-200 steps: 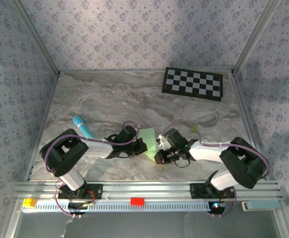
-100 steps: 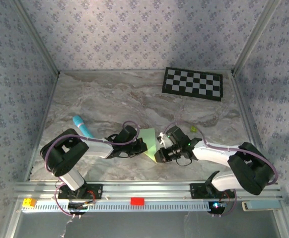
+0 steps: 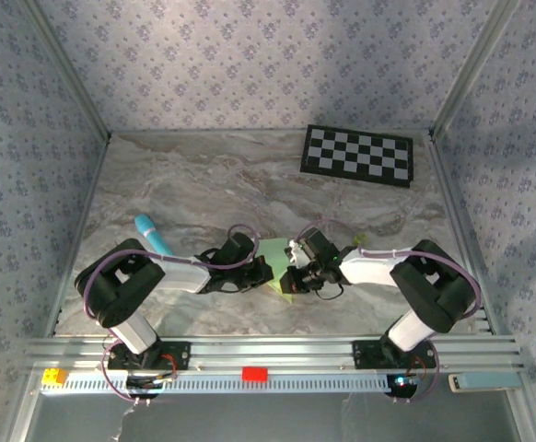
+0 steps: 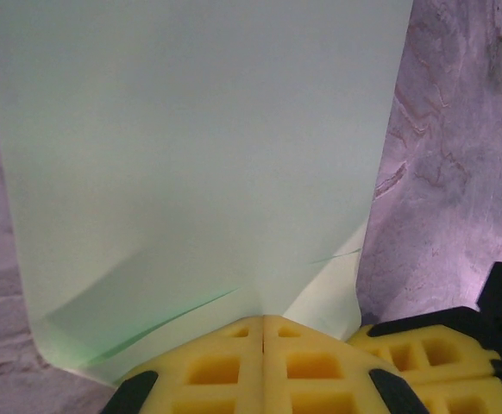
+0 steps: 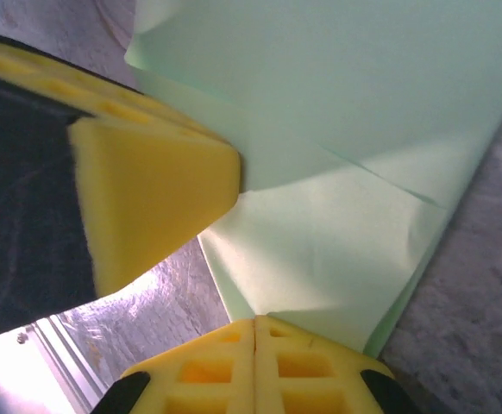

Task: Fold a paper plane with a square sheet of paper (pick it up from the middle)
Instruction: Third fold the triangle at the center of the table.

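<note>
There were two arms, the left arm (image 3: 125, 285) and the right arm (image 3: 429, 285), each with one pincer. There was one square sheet of paper (image 3: 273, 250) (image 4: 199, 155), one black-and-white checkerboard (image 3: 358, 155) and one cyan-blue stick (image 3: 153, 235).

The left pincer (image 3: 266, 273) (image 4: 264, 321) had its yellow foam pads pressed flat together on one edge of the sheet. The right pincer (image 3: 292, 278) (image 5: 255, 323) was likewise closed on the sheet, gripping a lower flap. The two pincers stood tip to tip, just beside each other, with the paper between them near the middle of the front half of the surface (image 3: 185, 175).

The sheet was pale mint-green, plain and unmarked. It was already folded rather than flat and square. The left wrist view showed a broad smooth panel running away from the pads, with slanting creases and a second layer peeking out at its lower corners. The right wrist view showed one layer lying over another, their edges meeting at an angle. It did not have a dart shape.

The surface was marbled grey and beige. The checkerboard lay flat in its far right corner, well apart from the paper. The stick lay left of centre, near the left arm. Walls (image 3: 250, 64) with lilac floral paper enclosed three sides between metal posts. A metal rail (image 3: 296, 354) along the near edge carried both arm bases, a red block (image 3: 254, 373) and a yellow block (image 3: 54, 376).
</note>
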{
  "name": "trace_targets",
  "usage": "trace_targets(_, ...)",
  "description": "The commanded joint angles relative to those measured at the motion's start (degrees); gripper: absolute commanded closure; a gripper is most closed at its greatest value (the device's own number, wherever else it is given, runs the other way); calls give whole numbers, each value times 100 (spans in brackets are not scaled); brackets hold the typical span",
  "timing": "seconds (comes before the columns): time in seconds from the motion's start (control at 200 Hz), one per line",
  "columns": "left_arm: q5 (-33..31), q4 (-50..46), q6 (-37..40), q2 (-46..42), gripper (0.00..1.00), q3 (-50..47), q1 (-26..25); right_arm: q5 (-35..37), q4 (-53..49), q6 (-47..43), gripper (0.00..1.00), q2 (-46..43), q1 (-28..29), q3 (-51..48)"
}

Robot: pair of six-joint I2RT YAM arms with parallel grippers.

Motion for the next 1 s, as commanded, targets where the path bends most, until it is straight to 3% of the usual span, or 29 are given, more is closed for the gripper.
trace_targets(0.0,-236,-426,234,-8,99,109,4,288,-100,147,97,145,-31,-185)
trace_targets(0.225,-400,-1031,777,-518,94,533,10,461,-26,476,99,139,-37,-387)
trace_targets(0.415,-338,-990,590,-710,96,302,-48,459,9,534,99,149,-45,-359)
trace_targets(0.77,-77,-234,352,-35,98,178,-216,473,-71,523,100,185,-88,-341)
trace_targets(0.995,-574,-681,390,35,98,86,-126,513,-216,406,100,244,-87,-390)
